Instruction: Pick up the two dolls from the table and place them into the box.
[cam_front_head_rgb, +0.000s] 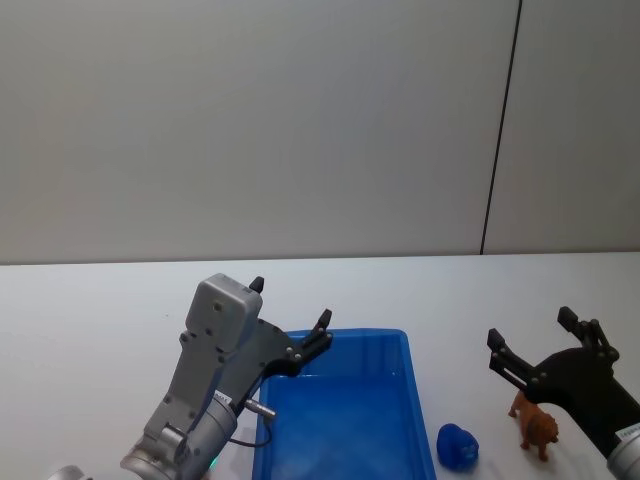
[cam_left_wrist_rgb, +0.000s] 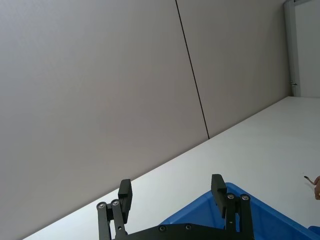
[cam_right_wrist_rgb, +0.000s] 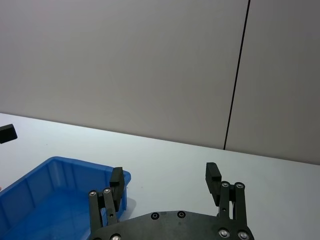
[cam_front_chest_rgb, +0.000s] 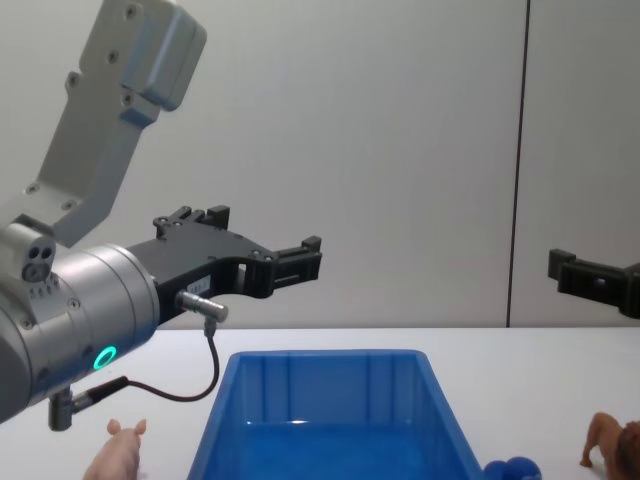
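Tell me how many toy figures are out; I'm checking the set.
3: a pink pig left of the box, a blue figure and a brown lion to its right; others may be hidden.

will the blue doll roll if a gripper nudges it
Probably: the blue doll looks rounded, no legs showing, so a side nudge may roll it. It is small, likely light, and may skid on the smooth table.

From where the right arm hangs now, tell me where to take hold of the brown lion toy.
Probably best to grip the lion across its flanks, behind the mane, coming down from above. It stands upright on four legs with its back exposed, and the open right tool hangs higher up, nearly over it.
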